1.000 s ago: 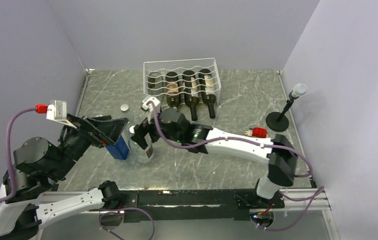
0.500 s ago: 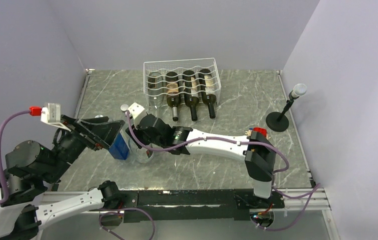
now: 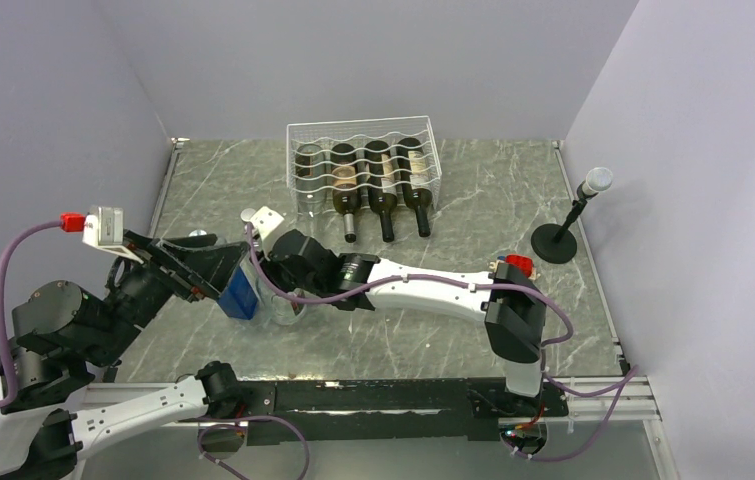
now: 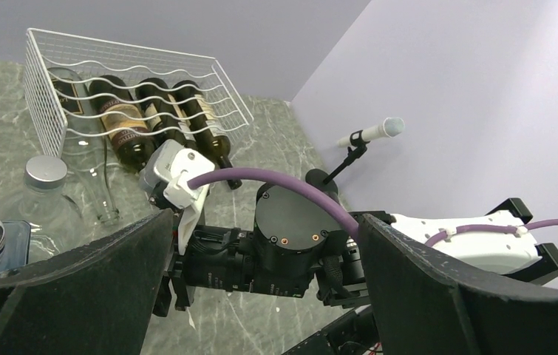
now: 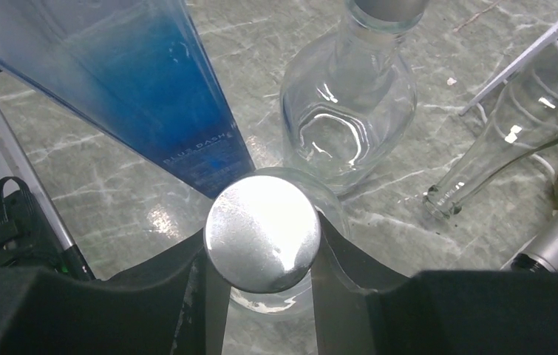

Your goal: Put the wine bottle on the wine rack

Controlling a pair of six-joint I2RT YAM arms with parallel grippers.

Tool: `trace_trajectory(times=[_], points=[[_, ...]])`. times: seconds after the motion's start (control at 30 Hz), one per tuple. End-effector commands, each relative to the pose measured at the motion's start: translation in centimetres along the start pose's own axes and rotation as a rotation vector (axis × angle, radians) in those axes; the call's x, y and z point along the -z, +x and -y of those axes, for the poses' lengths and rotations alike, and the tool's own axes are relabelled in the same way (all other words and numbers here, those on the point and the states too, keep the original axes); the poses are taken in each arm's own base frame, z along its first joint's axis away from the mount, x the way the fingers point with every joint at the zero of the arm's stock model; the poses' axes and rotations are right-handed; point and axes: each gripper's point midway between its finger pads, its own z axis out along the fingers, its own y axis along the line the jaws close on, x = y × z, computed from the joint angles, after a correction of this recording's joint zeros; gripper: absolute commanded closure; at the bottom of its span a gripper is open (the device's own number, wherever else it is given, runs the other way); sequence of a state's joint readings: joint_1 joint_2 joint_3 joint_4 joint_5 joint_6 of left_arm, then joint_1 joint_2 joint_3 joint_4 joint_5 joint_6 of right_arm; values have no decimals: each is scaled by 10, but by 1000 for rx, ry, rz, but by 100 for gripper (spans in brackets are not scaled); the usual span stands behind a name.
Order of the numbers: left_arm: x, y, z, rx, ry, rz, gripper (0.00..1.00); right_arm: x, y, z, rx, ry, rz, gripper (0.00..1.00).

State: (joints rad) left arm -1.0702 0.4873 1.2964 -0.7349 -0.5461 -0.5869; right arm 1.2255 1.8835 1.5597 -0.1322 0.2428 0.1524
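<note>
Right fingers (image 5: 150,296) clench the silver-capped clear bottle (image 5: 263,231) at lower centre; left fingers (image 4: 61,296) splayed wide; blue box (image 5: 128,74) upper left, print partly legible.

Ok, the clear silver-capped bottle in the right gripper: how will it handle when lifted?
The right gripper pinches the clear bottle near its cap; smooth glass held that high may slip or swing. It looks empty, so probably light but breakable. The blue bottle and round bottle stand close; a swing could knock them.
</note>
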Motion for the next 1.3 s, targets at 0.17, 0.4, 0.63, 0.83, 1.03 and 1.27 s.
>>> trace_trajectory(times=[0.17, 0.4, 0.63, 0.83, 1.03, 1.27], points=[[-4, 17, 13, -47, 62, -84, 1, 67, -30, 56, -144, 117, 93, 100], [-17, 42, 21, -61, 110, -125, 1, 126, -13, 88, -330, 33, 148, 100], [-49, 124, 17, -53, 123, -273, 1, 174, 29, 118, -448, 65, 139, 100], [-79, 227, -8, 31, 48, -433, 1, 197, 71, 116, -505, 77, 61, 100], [-87, 301, -26, -30, -28, -569, 1, 215, 107, 97, -590, -3, 1, 100], [-78, 355, -27, -152, -43, -691, 1, 229, 139, 68, -594, -180, 22, 100]])
